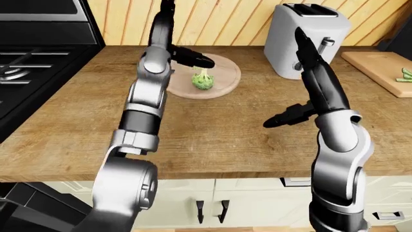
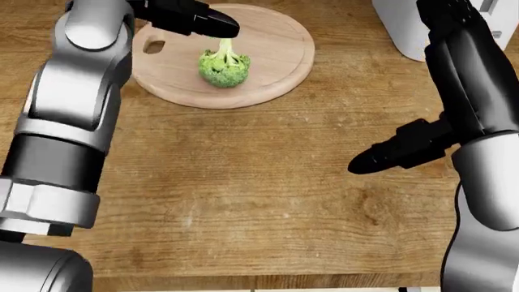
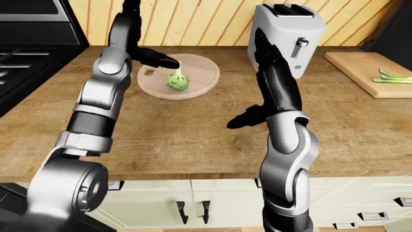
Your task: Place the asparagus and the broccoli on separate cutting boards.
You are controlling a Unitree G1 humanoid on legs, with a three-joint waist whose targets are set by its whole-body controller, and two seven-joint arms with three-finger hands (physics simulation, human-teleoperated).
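Right now the broccoli point(image 2: 223, 67) sits head-down on the round cutting board point(image 2: 280, 58), its pale stem free below the left hand's point(image 2: 195, 18) open dark fingertips. Asparagus point(image 3: 392, 76) lies on the rectangular cutting board point(image 3: 361, 67) at far right, beyond the toaster point(image 3: 283, 34). Over the wooden counter point(image 2: 243, 194), the right hand point(image 2: 401, 149) holds nothing, its fingers spread wide apart.

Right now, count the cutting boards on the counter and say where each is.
2. A round cutting board lies upper left in the eye views under the broccoli; a rectangular cutting board at the right edge holds the asparagus.
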